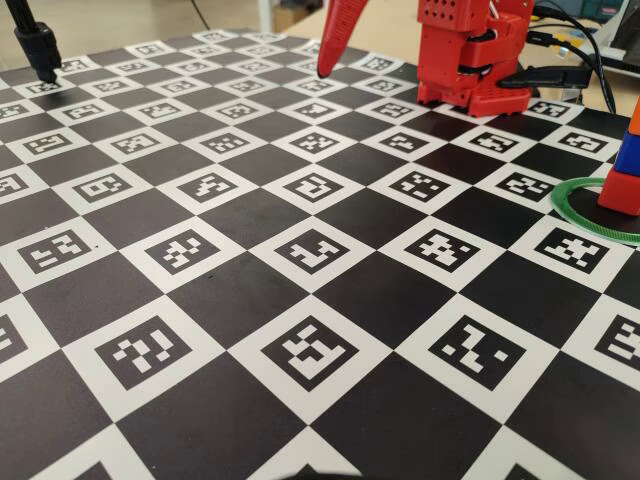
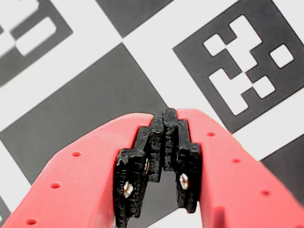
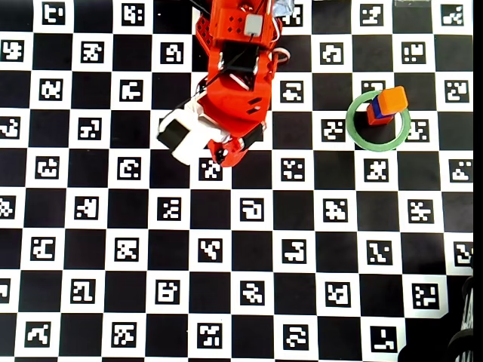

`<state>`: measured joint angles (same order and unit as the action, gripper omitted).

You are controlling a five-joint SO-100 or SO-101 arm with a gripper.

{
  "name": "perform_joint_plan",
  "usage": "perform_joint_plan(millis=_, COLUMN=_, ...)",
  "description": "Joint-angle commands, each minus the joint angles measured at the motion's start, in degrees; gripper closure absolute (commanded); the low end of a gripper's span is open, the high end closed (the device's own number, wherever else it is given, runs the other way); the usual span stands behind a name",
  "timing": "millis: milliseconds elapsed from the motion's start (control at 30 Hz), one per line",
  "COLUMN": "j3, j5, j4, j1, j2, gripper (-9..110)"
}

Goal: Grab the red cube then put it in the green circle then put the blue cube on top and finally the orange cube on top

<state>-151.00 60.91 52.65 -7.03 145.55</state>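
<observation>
The green circle [image 3: 379, 147] lies at the table's right side. Inside it stands a stack: the red cube [image 1: 622, 190] at the bottom, the blue cube [image 1: 630, 155] on it, the orange cube [image 1: 633, 118] on top. From overhead the orange cube [image 3: 392, 99] covers most of the blue cube [image 3: 376, 114]. The ring's rim [image 1: 557, 207] is cut by the fixed view's right edge. My red gripper [image 3: 226, 155] is shut and empty, several squares left of the ring, near the arm's base. In the wrist view its black pads [image 2: 142, 156] meet at the tip [image 2: 168, 116] above the board.
The table is a black-and-white checkerboard with marker tags [image 1: 312, 350]. The arm's red base [image 1: 470, 60] stands at the far edge. A black stand [image 1: 40, 50] is at the far left corner. Cables [image 1: 580, 40] lie behind the base.
</observation>
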Motion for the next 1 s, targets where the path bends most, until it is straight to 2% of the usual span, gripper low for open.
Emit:
perform_joint_plan(millis=0, j3=-2.11, j5=4.48, j4=-2.11, j1=0.35, j2=8.00, gripper=107)
perform_joint_plan(millis=267, j3=-24.08, j5=15.73, j4=-12.04, j1=-2.81, j2=25.93, gripper=107)
perform_joint_plan(millis=433, j3=-31.20, j5=19.07, j4=-11.95, j1=-3.69, j2=32.52, gripper=107)
perform_joint_plan(millis=533, j3=-31.20, j5=18.63, j4=-6.24, j1=-2.90, j2=34.80, gripper=107)
perform_joint_plan(millis=700, j3=-31.20, j5=21.97, j4=7.38, j1=-2.46, j2=40.17, gripper=107)
perform_joint_plan(millis=967, j3=-31.20, j5=28.30, j4=22.94, j1=-1.14, j2=45.70, gripper=107)
